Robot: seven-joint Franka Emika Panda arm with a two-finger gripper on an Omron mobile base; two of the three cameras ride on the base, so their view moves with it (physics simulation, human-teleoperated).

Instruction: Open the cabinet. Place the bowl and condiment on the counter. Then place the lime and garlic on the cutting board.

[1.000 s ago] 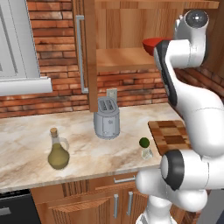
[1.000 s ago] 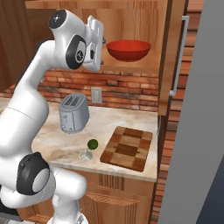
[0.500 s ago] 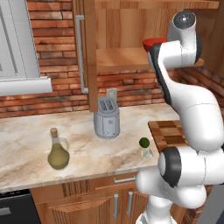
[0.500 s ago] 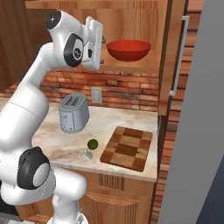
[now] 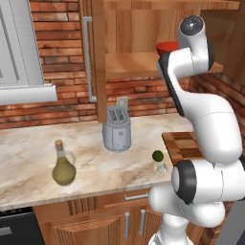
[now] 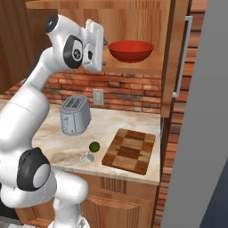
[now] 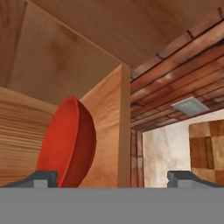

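Cabinet (image 6: 178,58) door open. Red bowl (image 6: 131,50) sits on its shelf. End effector (image 7: 113,177) spread wide, holding nothing, up at shelf level beside the bowl — one fingertip (image 7: 41,177) near the bowl's rim. Condiment bottle (image 5: 63,163) on tabletop (image 5: 28,158), left of toaster (image 5: 117,129). Lime (image 6: 94,146) and pale garlic (image 6: 87,157) near tabletop edge, just left of cutting board (image 6: 130,150) — neither on it.

cabinet (image 5: 143,28): door open | bowl (image 5: 166,47): on shelf, behind arm | condiment (image 5: 63,165): upright on surface (image 5: 28,158) | lime (image 5: 157,155): near cutting board (image 5: 179,143)
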